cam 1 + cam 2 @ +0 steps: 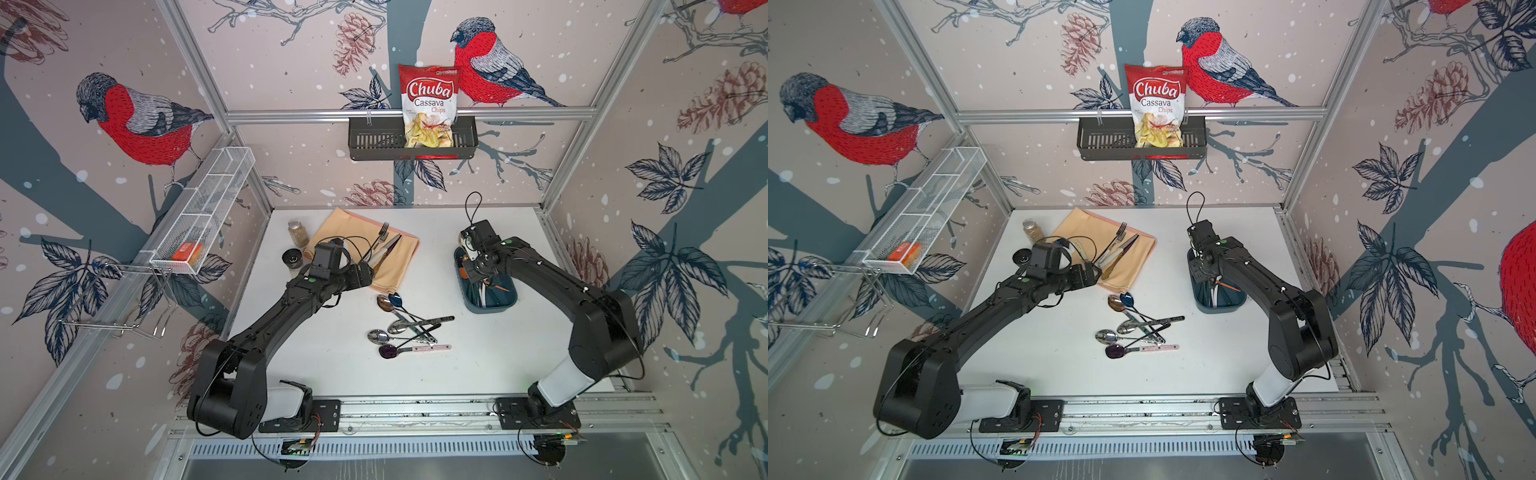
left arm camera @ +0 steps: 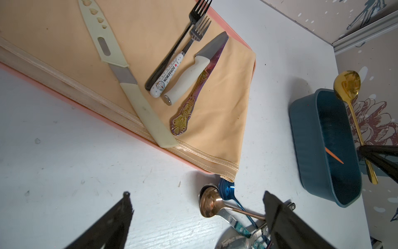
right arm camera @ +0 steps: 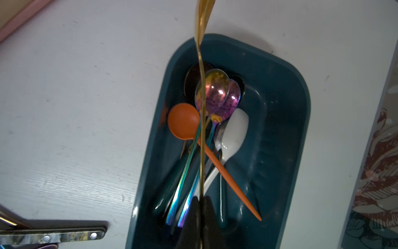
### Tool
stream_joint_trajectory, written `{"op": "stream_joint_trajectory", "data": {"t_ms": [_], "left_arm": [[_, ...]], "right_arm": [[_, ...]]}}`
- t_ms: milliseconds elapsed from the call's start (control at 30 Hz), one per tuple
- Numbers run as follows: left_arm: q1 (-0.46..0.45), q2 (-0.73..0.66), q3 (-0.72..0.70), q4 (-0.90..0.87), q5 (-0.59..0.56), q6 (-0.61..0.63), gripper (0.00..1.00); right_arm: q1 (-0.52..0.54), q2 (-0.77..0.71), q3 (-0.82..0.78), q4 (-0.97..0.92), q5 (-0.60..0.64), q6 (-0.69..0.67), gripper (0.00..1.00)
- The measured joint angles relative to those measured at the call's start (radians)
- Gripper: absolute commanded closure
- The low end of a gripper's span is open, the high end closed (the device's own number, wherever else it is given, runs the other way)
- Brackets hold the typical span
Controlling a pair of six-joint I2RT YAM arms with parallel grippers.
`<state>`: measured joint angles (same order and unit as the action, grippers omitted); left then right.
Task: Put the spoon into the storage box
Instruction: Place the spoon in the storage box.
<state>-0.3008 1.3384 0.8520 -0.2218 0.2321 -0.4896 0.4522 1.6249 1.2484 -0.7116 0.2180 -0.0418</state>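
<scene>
The right end effector (image 3: 201, 202) clamps a gold spoon (image 2: 347, 84) by its handle over the storage box (image 3: 286, 86); the left end effector (image 2: 196, 194) gapes empty.

In a top view, you'll find the right arm (image 1: 540, 272) covers much of the storage box (image 1: 494, 308), hiding the right jaws and most of what lies inside. From the right wrist, the gold spoon (image 3: 203, 19) is blurred, its bowl cut by the frame edge. From the left wrist, the spoon pile (image 2: 215, 207) and the left jaws run off the edge.
</scene>
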Motion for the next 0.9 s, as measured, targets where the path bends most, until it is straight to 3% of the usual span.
{"op": "stream_joint_trajectory", "data": {"t_ms": [733, 900], "left_arm": [[-0.038, 0.038, 0.027, -0.002, -0.038, 0.0, 0.04], [-0.038, 0.037, 0.027, -0.008, -0.05, 0.0, 0.04]], "right_arm": [[-0.039, 0.109, -0.091, 0.04, 0.085, 0.025, 0.96], [-0.021, 0.129, -0.092, 0.069, 0.103, 0.042, 0.9]]}}
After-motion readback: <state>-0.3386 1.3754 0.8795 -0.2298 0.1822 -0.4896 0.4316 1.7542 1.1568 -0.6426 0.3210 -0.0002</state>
